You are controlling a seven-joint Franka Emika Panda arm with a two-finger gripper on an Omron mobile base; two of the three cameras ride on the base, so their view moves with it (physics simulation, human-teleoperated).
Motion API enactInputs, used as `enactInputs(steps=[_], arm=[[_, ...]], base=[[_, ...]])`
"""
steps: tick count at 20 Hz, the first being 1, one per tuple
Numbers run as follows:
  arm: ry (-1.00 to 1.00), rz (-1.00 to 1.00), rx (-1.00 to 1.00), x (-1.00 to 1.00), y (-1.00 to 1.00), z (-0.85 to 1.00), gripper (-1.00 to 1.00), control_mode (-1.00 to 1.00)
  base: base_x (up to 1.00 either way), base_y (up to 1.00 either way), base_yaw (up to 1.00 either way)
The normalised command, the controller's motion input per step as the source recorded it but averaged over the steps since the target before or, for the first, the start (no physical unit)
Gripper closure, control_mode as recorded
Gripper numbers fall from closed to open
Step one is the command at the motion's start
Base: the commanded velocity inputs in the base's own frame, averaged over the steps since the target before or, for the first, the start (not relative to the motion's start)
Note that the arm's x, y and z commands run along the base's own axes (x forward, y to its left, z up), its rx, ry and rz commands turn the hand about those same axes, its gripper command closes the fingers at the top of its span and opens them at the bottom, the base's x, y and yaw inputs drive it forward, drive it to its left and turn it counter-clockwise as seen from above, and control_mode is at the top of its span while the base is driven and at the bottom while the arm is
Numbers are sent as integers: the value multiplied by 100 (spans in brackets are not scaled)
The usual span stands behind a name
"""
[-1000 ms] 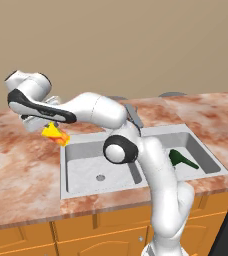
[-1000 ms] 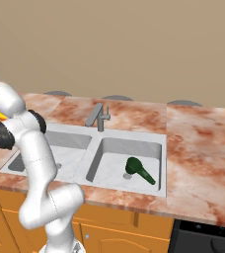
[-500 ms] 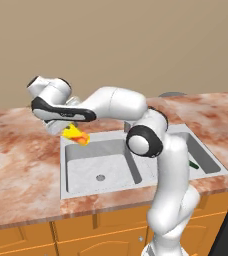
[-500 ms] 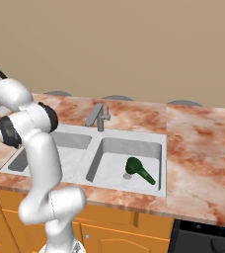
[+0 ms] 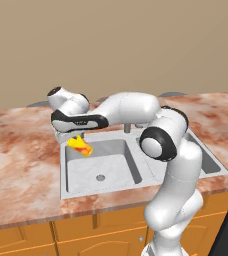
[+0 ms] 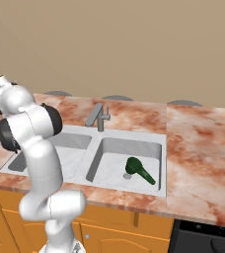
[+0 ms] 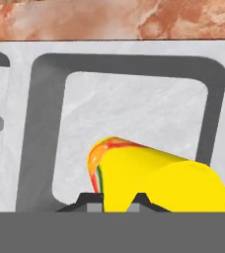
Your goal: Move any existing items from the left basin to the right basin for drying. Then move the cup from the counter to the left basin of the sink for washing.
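Jaws (image 5: 75,138) are clamped on the yellow cup (image 5: 80,145), which hangs tilted in the air above the back left corner of the left basin (image 5: 102,170), just inside its rim where the steel meets the bench (image 5: 21,160). Seen along the hand, the cup (image 7: 154,178) lies on its side across the jaws, its red-orange mouth edge turned toward the basin floor (image 7: 134,118), well clear of it. The left basin holds nothing else that I can see; its round drain (image 5: 100,177) sits bare near the front. The green utensil (image 6: 139,169) lies in the right basin (image 6: 129,158), near that bowl's front right corner, bulbous head toward the drain and handle pointing to the front edge. The angular faucet (image 6: 99,116) stands at the middle back of the sink, to the right of the cup, with the arm's white forearm (image 5: 126,110) reaching across in front of it.
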Motion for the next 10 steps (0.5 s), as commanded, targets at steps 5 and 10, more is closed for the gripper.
enactInputs(steps=[5, 10], arm=[[0, 0, 8, 8, -12, -47, 100, -100], [0, 0, 3, 29, -3, -53, 100, -100]], base=[[0, 0, 0], [0, 0, 0]])
